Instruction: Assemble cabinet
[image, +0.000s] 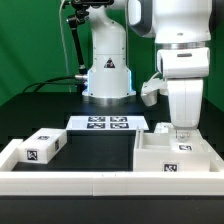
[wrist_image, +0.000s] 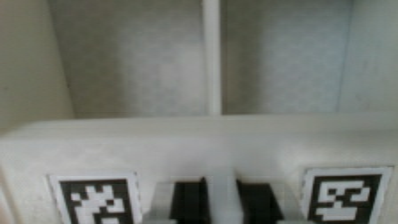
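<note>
Cabinet box (image: 175, 155) beneath the tool (image: 183, 128) — fingertips (wrist_image: 187, 203) blurred and half out of frame — open or closed, no telling.

White arm (image: 185, 55), dark joint seams, triangle-marked base (image: 108, 85), black cables (image: 68, 45), white pincer (image: 183, 127)

Plain white on the cabinet block (image: 45, 142) at lower left of the frame, black-and-white square tag (image: 33, 153) on its front. Same white on the cabinet part (image: 150, 150) at lower right, tagged alike. White again on the marker board (image: 108, 124) mid-frame, printed with black tags. Matt black across the table (image: 100, 152). White robot base (image: 108, 60) up centre, black triangle mark (image: 108, 73). Through the wrist view: speckled pale grey inner walls, two black-and-white tags, dark fingers (wrist_image: 189, 200) between them.
</note>
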